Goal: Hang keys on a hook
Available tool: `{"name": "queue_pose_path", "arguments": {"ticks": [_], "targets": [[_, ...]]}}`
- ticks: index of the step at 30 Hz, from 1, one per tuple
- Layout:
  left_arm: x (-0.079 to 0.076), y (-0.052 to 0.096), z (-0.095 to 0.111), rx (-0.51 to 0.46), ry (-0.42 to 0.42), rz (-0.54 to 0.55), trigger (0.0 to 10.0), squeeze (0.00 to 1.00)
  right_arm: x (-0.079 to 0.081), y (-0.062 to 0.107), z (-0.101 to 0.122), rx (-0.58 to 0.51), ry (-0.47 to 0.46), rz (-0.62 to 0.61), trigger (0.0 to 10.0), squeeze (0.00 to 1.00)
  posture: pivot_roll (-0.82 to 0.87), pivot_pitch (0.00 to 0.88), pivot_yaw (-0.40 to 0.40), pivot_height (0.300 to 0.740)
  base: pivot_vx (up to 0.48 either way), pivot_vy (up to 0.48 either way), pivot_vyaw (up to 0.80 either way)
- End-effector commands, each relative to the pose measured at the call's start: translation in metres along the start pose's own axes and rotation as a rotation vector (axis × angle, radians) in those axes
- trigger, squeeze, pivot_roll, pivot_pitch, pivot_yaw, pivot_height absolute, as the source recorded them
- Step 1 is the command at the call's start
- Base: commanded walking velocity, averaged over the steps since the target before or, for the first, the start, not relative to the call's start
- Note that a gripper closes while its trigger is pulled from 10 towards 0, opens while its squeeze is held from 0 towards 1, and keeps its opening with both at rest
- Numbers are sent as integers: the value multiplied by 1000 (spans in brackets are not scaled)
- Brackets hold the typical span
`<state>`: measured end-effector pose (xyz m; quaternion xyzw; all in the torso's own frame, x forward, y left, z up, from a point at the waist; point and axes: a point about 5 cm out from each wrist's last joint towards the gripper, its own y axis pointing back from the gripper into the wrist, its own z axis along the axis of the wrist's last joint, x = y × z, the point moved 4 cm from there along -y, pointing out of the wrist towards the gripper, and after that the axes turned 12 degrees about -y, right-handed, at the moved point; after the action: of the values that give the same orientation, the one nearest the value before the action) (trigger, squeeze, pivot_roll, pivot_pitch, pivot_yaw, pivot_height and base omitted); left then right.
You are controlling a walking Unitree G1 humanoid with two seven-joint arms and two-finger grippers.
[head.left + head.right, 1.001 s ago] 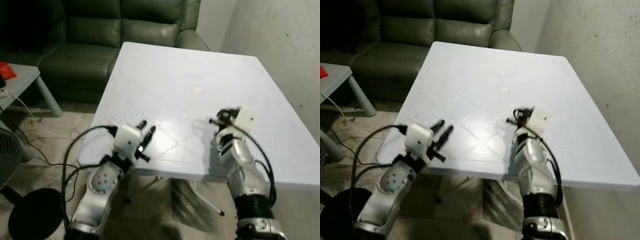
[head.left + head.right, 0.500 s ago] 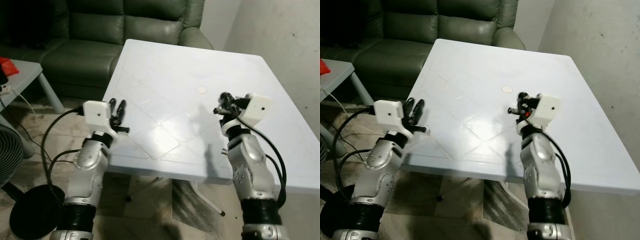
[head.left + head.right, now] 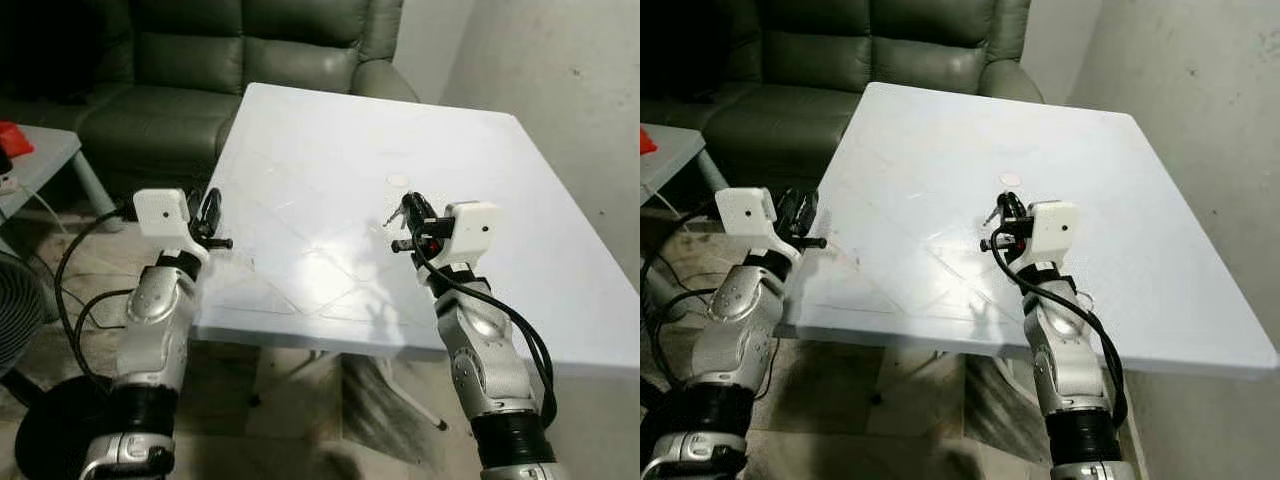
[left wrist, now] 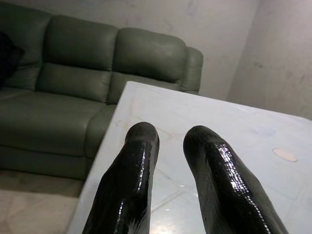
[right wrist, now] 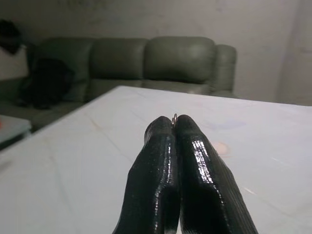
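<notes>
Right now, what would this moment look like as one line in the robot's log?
right gripper: shut on keys, held above white table | left gripper: open, at table's left edge | hook: not seen

- table: white, faint diamond line pattern
- sofa beyond both grippers: dark green
- right gripper: black fingers, white camera box
- keys: silver

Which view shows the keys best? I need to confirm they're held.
The left eye view: the keys stick out past the right claw over the table. The right eye view matches; the right wrist view gives a ring sliver.
</notes>
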<state>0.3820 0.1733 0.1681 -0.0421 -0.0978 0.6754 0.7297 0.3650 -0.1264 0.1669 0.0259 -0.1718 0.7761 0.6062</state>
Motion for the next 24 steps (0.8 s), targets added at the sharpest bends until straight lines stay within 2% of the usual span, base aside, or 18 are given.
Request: {"name": "queue_pose_path", "arguments": {"ticks": [1, 4, 9, 16, 21, 24], "targets": [[2, -1, -1, 4, -2, 12, 10000, 0, -4, 1, 2, -11, 10, -12, 10000, 0, -47, 0, -50, 740, 0, 0, -631], [1, -5, -4, 14, 14, 21, 10000, 0, -10, 2, 3, -16, 59, -38, 10000, 0, -75, 0, -34, 740, 0, 0, -633], [2, -9, -4, 13, 30, 27, 10000, 0, -12, 2, 2, -16, 81, -44, 10000, 0, -81, 0, -33, 740, 0, 0, -644], [7, -10, -5, 22, 38, 57, 10000, 0, -15, 1, 0, -7, 105, -51, 10000, 0, -74, 0, -33, 740, 0, 404, -654], [12, -8, -12, 53, 36, 98, 10000, 0, -14, 3, -5, 10, 119, -49, 10000, 0, -67, 0, -41, 740, 0, 0, -666], [10, -8, -13, 57, 47, 95, 10000, 0, -13, 3, -7, 17, 129, -46, 10000, 0, -66, 0, -43, 740, 0, 0, -667]]}}
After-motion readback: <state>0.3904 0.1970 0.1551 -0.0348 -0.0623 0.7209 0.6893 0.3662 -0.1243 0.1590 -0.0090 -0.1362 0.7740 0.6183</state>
